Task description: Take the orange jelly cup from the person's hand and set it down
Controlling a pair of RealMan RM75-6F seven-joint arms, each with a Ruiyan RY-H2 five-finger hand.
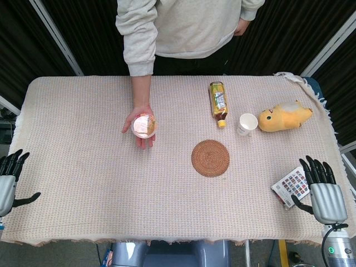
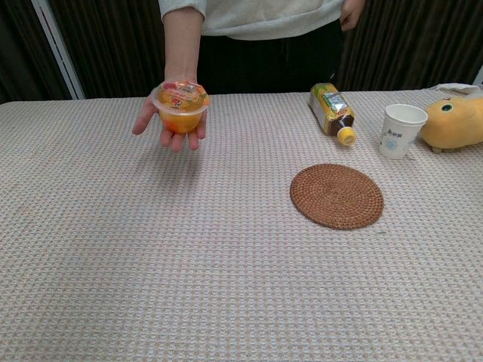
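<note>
The handover had not begun: the orange jelly cup (image 2: 179, 106) sat upright on the person's hand (image 2: 170, 127), held above the table's far left. The left hand (image 1: 10, 179) and right hand (image 1: 324, 191) (fingers apart, holding nothing) waited at the near corners.

Person's hand (image 1: 139, 125) far-left of centre, palm up, orange jelly cup (image 1: 144, 126) resting in it. Left hand (image 1: 8, 181) at near-left table edge, right hand (image 1: 324, 192) near-right beside a printed card (image 1: 291, 186); both empty, fingers apart. Round woven coaster (image 1: 210, 158) centre. Bottle (image 1: 218, 103), paper cup (image 1: 247, 123), yellow plush (image 1: 283, 116) far right.
</note>
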